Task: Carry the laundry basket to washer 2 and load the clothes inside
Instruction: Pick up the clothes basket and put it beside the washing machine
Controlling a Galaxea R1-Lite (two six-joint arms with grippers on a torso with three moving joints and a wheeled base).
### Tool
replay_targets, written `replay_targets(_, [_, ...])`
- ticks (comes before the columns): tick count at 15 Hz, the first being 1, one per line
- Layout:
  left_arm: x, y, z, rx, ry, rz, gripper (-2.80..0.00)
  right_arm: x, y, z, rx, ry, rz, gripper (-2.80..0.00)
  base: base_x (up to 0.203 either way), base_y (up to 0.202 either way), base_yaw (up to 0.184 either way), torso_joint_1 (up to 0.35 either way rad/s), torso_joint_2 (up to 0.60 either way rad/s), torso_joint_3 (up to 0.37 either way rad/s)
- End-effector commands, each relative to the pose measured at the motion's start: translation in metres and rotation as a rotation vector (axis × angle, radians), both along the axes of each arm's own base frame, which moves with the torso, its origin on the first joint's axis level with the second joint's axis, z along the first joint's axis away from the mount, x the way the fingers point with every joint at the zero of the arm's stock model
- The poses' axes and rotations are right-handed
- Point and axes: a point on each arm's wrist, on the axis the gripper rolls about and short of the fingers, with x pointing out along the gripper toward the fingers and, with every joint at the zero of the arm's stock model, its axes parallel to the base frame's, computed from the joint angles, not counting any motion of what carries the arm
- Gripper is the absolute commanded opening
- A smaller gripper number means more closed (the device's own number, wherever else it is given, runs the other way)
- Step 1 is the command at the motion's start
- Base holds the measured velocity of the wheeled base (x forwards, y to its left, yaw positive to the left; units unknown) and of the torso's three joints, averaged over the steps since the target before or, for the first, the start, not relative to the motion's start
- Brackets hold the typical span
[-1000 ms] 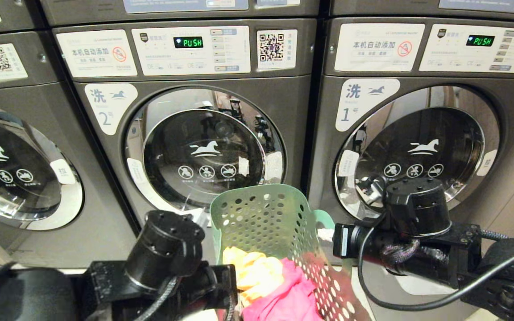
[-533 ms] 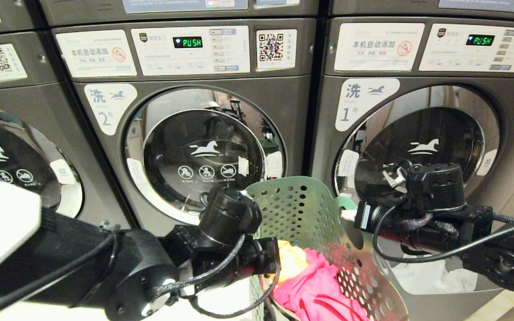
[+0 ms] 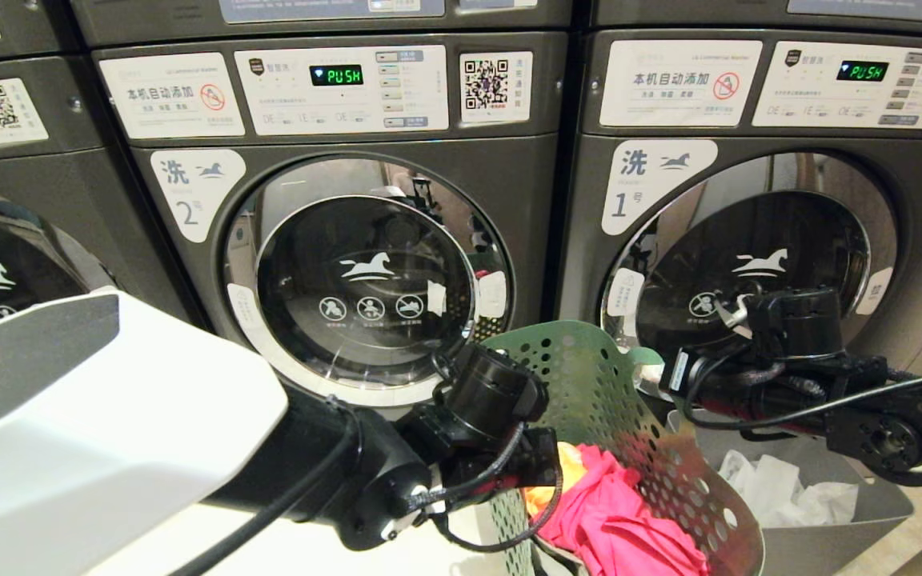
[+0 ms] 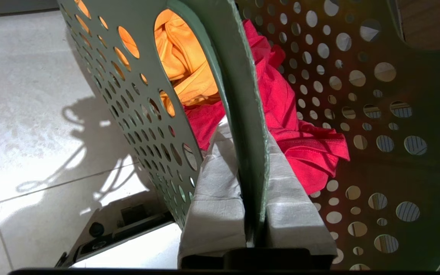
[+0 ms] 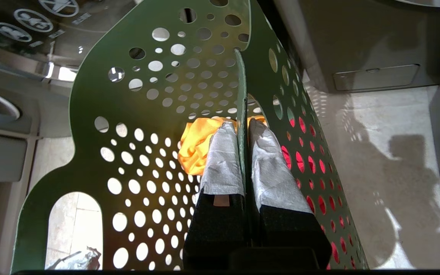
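floor [image 4: 33, 95]: pale glossy tiles, sunlit, shadowed | washer 1 [image 3: 749, 200]: dark grey | grey bin [image 3: 829, 520]: white bags

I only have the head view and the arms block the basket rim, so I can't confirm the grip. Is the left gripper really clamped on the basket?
Observer: Yes. The left gripper is shut on the basket wall, one finger on each side.
Operator: And the right?
Observer: The right gripper is shut on the opposite wall likewise.
Operator: Anything inside besides the pink garment?
Observer: A yellow garment lies next to the pink garment.
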Motion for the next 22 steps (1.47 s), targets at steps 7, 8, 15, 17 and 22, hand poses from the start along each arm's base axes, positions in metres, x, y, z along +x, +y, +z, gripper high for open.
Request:
replay_targets(7, [0.015, -0.049, -0.023, -0.019, -0.014, -0.036, -2.8, -0.004, -0.02, -0.015, -0.001, 0.058, -0.079, -2.8, 0.0, 0.0, 0.0, 0.001, 0.0, -0.134])
replay_targets(8, [0.018, -0.054, -0.025, -0.023, -0.019, -0.036, -2.8, -0.005, -0.025, -0.018, 0.001, 0.067, -0.098, -2.8, 0.0, 0.0, 0.0, 0.003, 0.0, -0.191])
replay_targets(15, [0.024, -0.08, -0.046, -0.027, -0.023, -0.056, -2.8, -0.005, -0.048, -0.033, 0.007, 0.062, -0.173, -2.8, 0.0, 0.0, 0.0, 0.003, 0.01, -0.198])
replay_targets(17, [0.027, -0.085, -0.052, -0.026, -0.024, -0.057, -2.8, -0.004, -0.051, -0.035, 0.009, 0.072, -0.178, -2.8, 0.0, 0.0, 0.0, 0.007, 0.0, -0.203])
replay_targets(22, [0.03, -0.085, -0.064, -0.007, -0.013, -0.05, -2.8, 0.0, -0.05, -0.05, 0.015, 0.118, -0.149, -2.8, 0.0, 0.0, 0.0, 0.0, 0.0, -0.197])
